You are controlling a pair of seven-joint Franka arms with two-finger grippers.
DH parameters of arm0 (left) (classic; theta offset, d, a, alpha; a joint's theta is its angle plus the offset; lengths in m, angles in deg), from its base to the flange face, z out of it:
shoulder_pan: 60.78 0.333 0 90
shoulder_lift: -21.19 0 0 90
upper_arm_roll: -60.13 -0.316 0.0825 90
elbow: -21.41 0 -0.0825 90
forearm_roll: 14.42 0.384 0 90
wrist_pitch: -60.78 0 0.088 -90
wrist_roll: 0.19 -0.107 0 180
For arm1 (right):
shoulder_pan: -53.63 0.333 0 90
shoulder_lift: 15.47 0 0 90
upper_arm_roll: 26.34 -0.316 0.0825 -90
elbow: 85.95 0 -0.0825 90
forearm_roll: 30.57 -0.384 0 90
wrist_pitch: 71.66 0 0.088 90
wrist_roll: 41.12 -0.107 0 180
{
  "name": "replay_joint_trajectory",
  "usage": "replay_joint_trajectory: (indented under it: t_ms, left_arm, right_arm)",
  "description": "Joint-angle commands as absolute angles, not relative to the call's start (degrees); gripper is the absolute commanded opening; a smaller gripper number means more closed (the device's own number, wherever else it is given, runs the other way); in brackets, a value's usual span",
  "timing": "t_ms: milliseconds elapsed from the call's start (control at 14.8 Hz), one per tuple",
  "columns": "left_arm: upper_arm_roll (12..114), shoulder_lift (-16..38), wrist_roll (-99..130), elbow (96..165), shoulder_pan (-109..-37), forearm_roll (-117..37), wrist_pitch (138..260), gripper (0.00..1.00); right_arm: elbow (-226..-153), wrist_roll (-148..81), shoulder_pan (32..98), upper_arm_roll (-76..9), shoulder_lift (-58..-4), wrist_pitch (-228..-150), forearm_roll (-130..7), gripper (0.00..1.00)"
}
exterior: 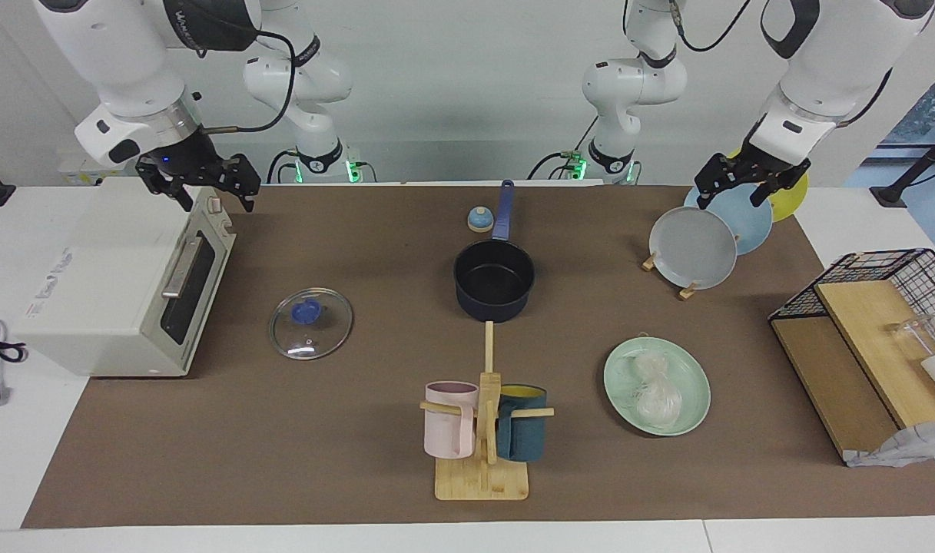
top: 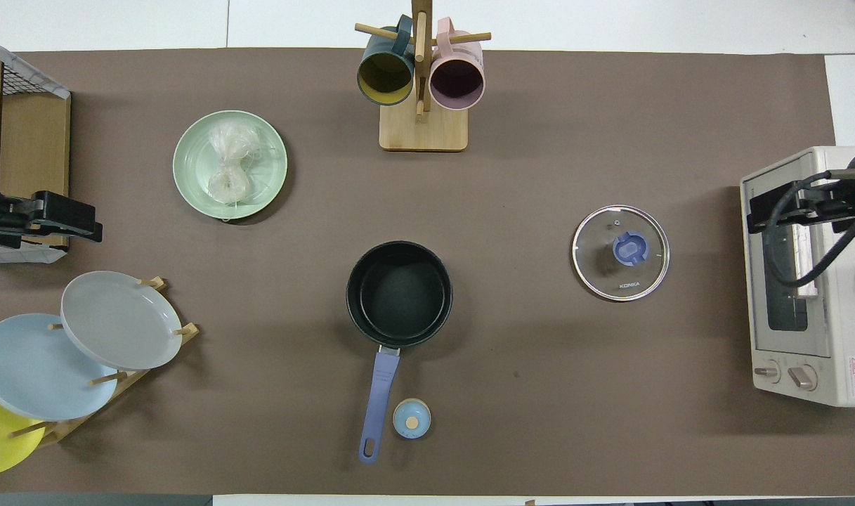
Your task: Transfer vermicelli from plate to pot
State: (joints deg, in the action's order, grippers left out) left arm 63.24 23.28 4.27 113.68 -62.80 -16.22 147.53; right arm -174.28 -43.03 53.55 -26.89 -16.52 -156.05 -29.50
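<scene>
The vermicelli (exterior: pixel 655 388) (top: pixel 229 169) is a translucent white clump lying on the mint-green plate (exterior: pixel 618 367) (top: pixel 188 165), which sits toward the left arm's end of the table, farther from the robots than the pot. The navy pot (exterior: pixel 494 280) (top: pixel 399 294) stands mid-table, empty, its blue handle pointing toward the robots. My left gripper (exterior: pixel 732 192) (top: pixel 83 226) is open and empty, up in the air near the plate rack. My right gripper (exterior: pixel 217 196) (top: pixel 757 214) is open and empty, over the toaster oven.
A glass lid (exterior: pixel 311 322) lies between the pot and the toaster oven (exterior: pixel 121 284). A mug tree (exterior: pixel 482 430) with a pink and a teal mug stands farther out than the pot. There are also a plate rack (exterior: pixel 694 246), a wire basket (exterior: pixel 867 307) and a small blue knob (exterior: pixel 479 220).
</scene>
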Motion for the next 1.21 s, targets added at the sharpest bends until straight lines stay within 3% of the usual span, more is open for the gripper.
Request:
replay_joint_trajectory:
  t_ms: [0,742,1147]
  left_arm:
    - [62.95,23.65,4.29,113.26,-62.97,-15.82,147.18,1.0]
    - [62.94,22.69,4.82,113.43,-63.59,-16.97,151.29,1.0]
    - [63.38,10.94,4.82,113.0,-63.76,-16.79,161.74,1.0]
  right_arm:
    - [-174.63,-43.49,53.28,-27.13,-15.91,-156.74,-30.92,1.0]
    - [-174.98,-43.84,53.28,-27.83,-15.91,-159.19,-31.01,1.0]
    - [-175.07,-45.34,53.28,-31.26,-18.36,-163.32,-31.45,1.0]
